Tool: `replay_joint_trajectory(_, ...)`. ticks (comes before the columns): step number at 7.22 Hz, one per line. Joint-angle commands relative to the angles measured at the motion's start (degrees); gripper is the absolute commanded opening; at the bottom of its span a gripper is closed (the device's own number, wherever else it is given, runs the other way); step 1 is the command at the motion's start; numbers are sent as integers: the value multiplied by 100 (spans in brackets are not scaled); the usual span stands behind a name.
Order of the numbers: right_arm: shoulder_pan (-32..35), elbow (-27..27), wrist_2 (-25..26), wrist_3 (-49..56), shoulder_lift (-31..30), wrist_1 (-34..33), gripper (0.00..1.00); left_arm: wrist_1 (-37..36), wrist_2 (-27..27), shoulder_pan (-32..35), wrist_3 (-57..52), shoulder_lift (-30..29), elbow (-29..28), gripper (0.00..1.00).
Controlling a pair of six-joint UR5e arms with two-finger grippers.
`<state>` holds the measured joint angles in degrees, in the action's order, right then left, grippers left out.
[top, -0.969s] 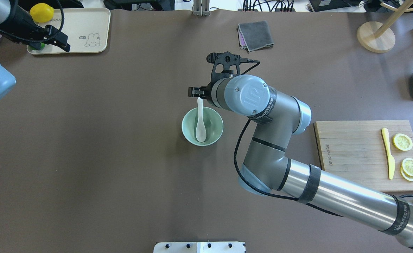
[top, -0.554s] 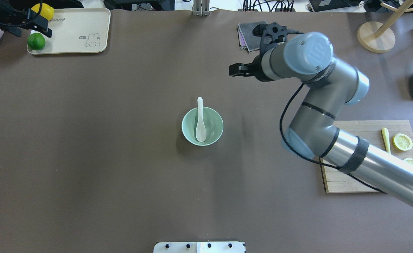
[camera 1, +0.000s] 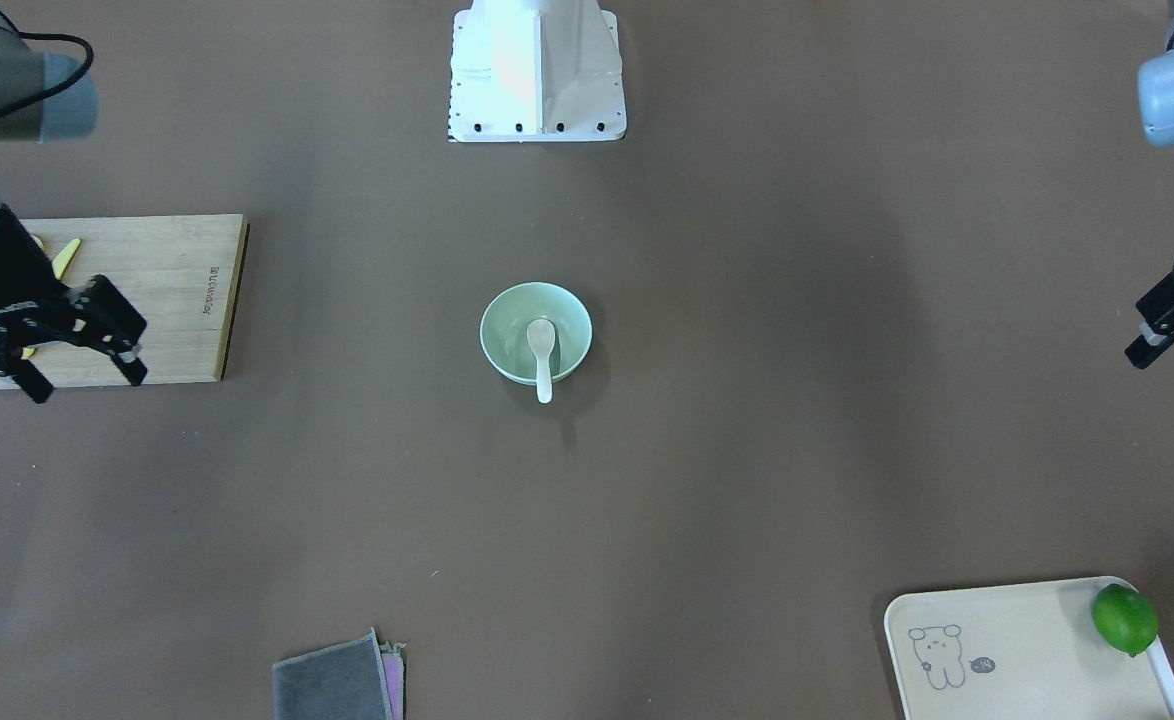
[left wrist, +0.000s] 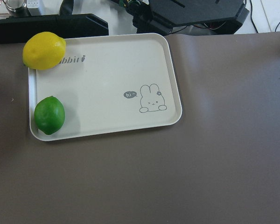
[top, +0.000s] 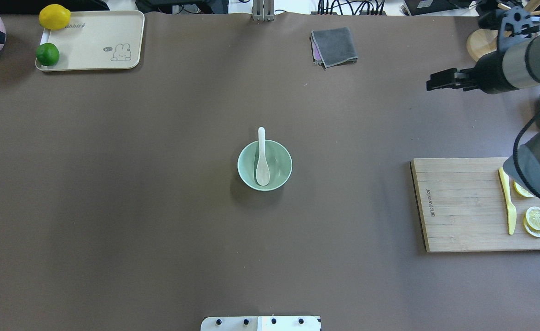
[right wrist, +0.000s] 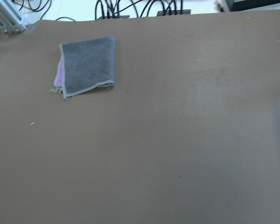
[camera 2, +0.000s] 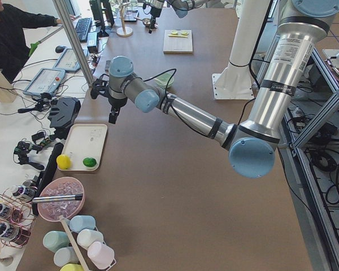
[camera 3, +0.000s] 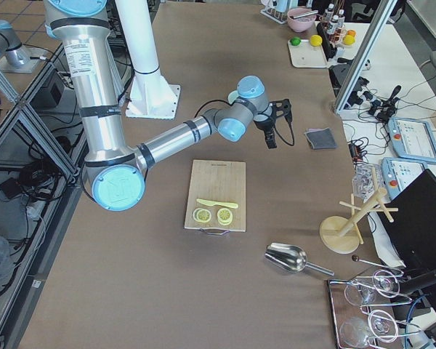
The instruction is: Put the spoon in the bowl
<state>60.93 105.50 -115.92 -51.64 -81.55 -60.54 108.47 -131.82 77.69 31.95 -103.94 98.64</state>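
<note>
The right fingers (camera 1: 130, 360) stood spread with nothing between them; the left fingers (camera 1: 1147, 345) showed only in part at the edge of the front view, but they were apart too. Both sets hung well away from the bowl (top: 284, 177), the right ones off to its right near the board (top: 463, 202), the left ones off to its left, on the side of the tray (top: 113, 27).

Judged from that layout, the placing looked done, and the step in hand was getting the arms clear. Doing it well meant keeping each arm high and wide of the bowl, since the spoon's handle stuck out past the rim and a passing wrist or cable could tip it out. The right fingers were best kept apart and empty, with no sweep back over the bowl.

The spoon (top: 261, 161) lay in the bowl, its oval scoop down on the bowl's floor at the side nearer the robot. Its short, thick handle leaned up over the far rim and ended just beyond it. It was white and glossy against the pale mint of the bowl, straight, and roughly on the bowl's midline. The bowl sat upright on the brown counter (top: 136, 207). A folded cloth (top: 334, 46) lay well beyond the bowl, and a yellow knife (top: 509, 207) lay on the board.
</note>
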Motion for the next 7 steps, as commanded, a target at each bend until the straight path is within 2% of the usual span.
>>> replay_joint_trajectory(1, 890, -81, -585, 310, -457, -445, 100, 332, 270, 123, -13, 373, -222, 98)
replay_joint_trajectory(2, 1582, -334, -1443, 1687, -441, -1364, 100, 255, 263, 167, -109, 409, -232, 98)
replay_joint_trajectory(3, 2154, -433, -1704, 3493, -449, -2452, 100, 167, 236, 246, -345, 618, -240, 98)
replay_joint_trajectory(4, 2473, -460, -1576, 4677, -432, -3611, 100, -34, 219, 316, -800, 699, -293, 98)
replay_joint_trajectory(5, 2615, -469, -1392, 5481, -484, -4275, 100, -619, 149, 560, -1614, 813, -284, 98)
replay_joint_trajectory(6, 2652, -477, -1425, 5602, -780, -4395, 100, -1147, 122, 885, -2553, 857, -284, 98)
replay_joint_trajectory(7, 2652, -443, -1451, 5603, -1071, -4353, 100, -1196, 105, 992, -2910, 1319, -258, 98)
